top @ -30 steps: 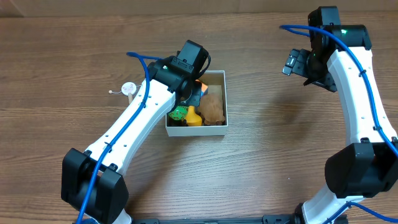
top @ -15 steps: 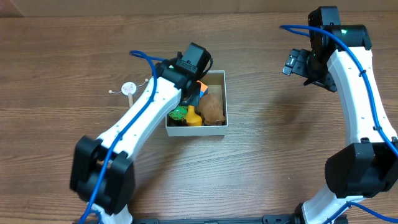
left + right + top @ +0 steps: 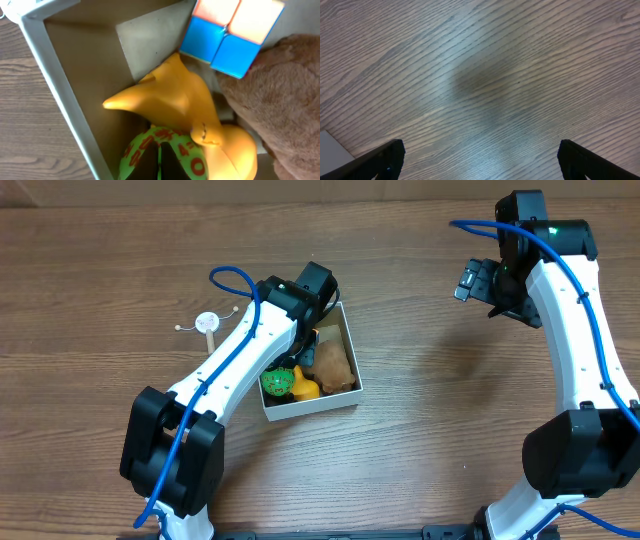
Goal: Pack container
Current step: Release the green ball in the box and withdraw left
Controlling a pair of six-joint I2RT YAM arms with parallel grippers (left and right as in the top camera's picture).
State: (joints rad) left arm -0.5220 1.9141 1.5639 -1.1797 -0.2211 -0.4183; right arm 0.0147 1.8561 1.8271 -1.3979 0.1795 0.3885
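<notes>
We see the small square container with thin white walls and a brown cardboard floor [image 3: 312, 408] sitting on the wood-grain table [image 3: 430, 450], left of centre and turned askew to the table's edges, with the wrist of the white left arm directly above its upper corner. Inside it, in the left wrist view, a yellow rubber duck-shaped toy [image 3: 175, 100] lies near the middle. A green ball with orange-red markings [image 3: 142, 150] touches the duck's lower side. A cube with blue and orange faces [image 3: 230, 30] rests at the far end, and a brown plush toy [image 3: 280, 100] fills the right side and touches the cube. The left gripper [image 3: 159, 167] hangs just over the green ball. Its two dark fingertips meet at the bottom centre of that view, pressed together with only a sliver of green between them, and we see nothing pinched. The right gripper [image 3: 480, 162] is well apart from the container, over bare wood on the far right of the table. Its black fingers are spread wide to the two lower corners of its own view, with nothing between them. On the table beside the left arm lies a small white disc with a thin stem [image 3: 207, 322], apart from the container.
</notes>
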